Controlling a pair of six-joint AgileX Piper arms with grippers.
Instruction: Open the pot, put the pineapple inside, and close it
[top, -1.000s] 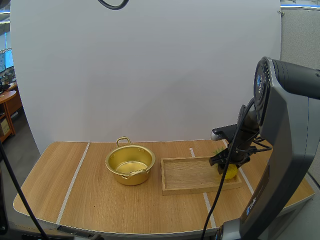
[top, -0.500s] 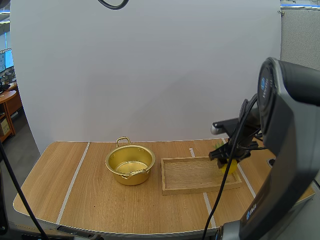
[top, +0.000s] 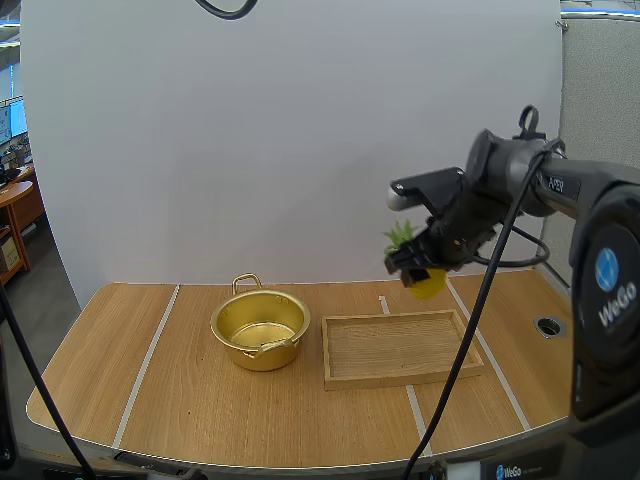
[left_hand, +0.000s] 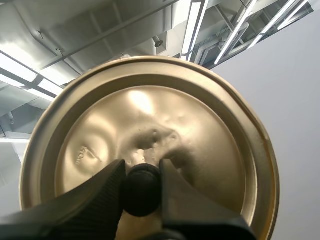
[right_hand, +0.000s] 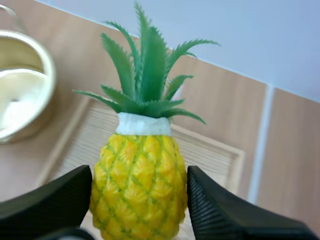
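The right claw (top: 420, 268) grips the pineapple (top: 429, 286) in open air over the tray (top: 400, 379), far edge. The uncovered pot (top: 258, 358) sits at nine o'clock. The left claw (left_hand: 141, 185) pinches the lid (left_hand: 200, 150).

1. The table (top: 200, 410) is of light wood, and pale stripes (top: 148, 365) run across it from the back edge to the front edge.
2. The wooden tray (top: 400, 350) lies flat on the table, below the right gripper (top: 418, 272) and a little nearer to the front edge.
3. The pot (top: 260, 328), gold in colour and with its mouth open, stands on the table below the gripper and well apart to its left, just beside the tray.
4. A small round hole (top: 547, 325) sits in the table surface, low to the gripper's right.
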